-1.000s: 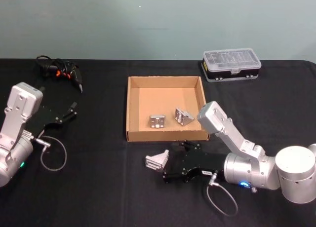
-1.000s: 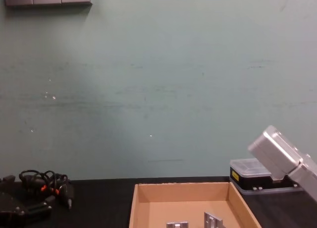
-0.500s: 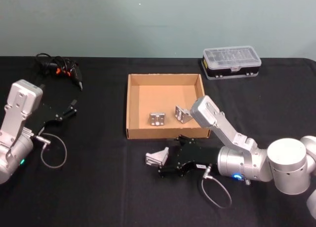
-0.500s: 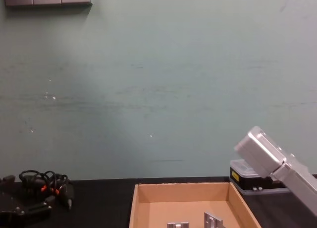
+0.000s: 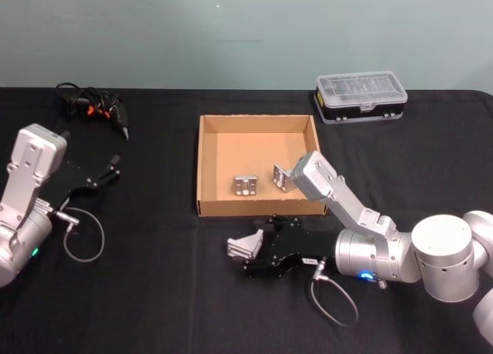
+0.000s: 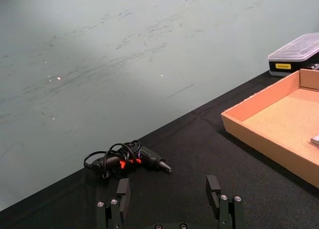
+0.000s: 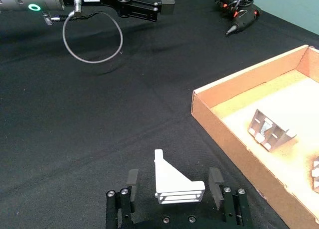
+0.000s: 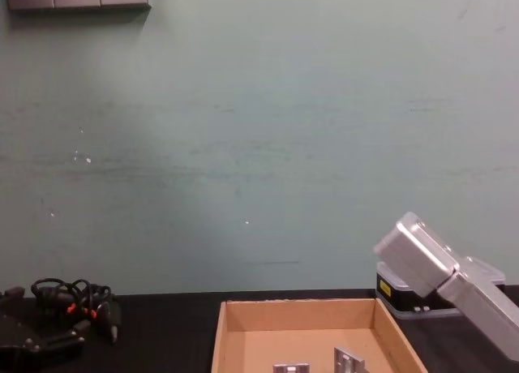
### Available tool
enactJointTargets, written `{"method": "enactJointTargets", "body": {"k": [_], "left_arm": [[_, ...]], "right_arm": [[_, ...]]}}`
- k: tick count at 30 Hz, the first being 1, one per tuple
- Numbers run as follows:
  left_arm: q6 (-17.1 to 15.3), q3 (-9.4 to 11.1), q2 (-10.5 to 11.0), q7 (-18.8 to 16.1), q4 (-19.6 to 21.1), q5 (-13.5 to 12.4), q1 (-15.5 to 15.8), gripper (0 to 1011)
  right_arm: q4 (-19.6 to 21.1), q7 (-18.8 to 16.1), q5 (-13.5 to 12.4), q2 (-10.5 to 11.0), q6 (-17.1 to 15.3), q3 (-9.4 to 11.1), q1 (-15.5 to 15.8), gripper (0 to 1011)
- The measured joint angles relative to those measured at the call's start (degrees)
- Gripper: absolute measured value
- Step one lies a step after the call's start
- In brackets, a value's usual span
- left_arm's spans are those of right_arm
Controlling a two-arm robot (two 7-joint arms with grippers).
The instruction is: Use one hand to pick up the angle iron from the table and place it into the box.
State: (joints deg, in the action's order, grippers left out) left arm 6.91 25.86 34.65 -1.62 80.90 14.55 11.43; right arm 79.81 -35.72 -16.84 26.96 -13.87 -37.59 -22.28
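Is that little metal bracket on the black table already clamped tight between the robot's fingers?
No. In the right wrist view the angle iron sits between the right gripper's fingers with gaps on both sides, resting on the table.

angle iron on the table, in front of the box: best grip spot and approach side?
Pinch the angle iron across its slotted flange, coming low from its right, as the right claw is lined up. That flange's two side edges face the open fingers, and the triangular web points away, toward the left claw.
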Motion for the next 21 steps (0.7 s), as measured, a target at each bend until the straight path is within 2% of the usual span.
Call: {"method": "enactJointTargets", "body": {"k": [2, 4, 8, 9, 11, 12, 14, 21], "left_arm": [[0.0, 0.0, 0.0, 0.0, 0.0, 0.0, 0.0, 1000], [0.0, 0.0, 0.0, 0.0, 0.0, 0.0, 0.0, 1000], [0.0, 0.0, 0.0, 0.0, 0.0, 0.0, 0.0, 1000], [0.0, 0.0, 0.0, 0.0, 0.0, 0.0, 0.0, 1000], [0.0, 0.0, 0.0, 0.0, 0.0, 0.0, 0.0, 1000], [0.0, 0.0, 0.0, 0.0, 0.0, 0.0, 0.0, 1000], [0.0, 0.0, 0.0, 0.0, 0.0, 0.0, 0.0, 1000], [0.0, 0.0, 0.0, 0.0, 0.0, 0.0, 0.0, 1000]], "right_arm": [[-0.08, -0.03, -0.01, -0.06, 0.09, -0.03, -0.01, 877], [-0.19, -0.03, -0.05, -0.16, 0.22, -0.05, -0.01, 788], [-0.23, -0.03, -0.09, -0.2, 0.28, -0.06, 0.0, 715], [-0.23, -0.03, -0.11, -0.22, 0.29, -0.08, -0.01, 652], [-0.21, -0.03, -0.11, -0.22, 0.37, -0.09, -0.02, 612], [-0.19, -0.03, -0.11, -0.22, 0.38, -0.09, -0.02, 554], [-0.1, 0.01, -0.11, -0.23, 0.48, -0.09, -0.02, 526], [0.28, 0.27, -0.11, -0.29, 0.71, 0.05, 0.16, 526]]}}
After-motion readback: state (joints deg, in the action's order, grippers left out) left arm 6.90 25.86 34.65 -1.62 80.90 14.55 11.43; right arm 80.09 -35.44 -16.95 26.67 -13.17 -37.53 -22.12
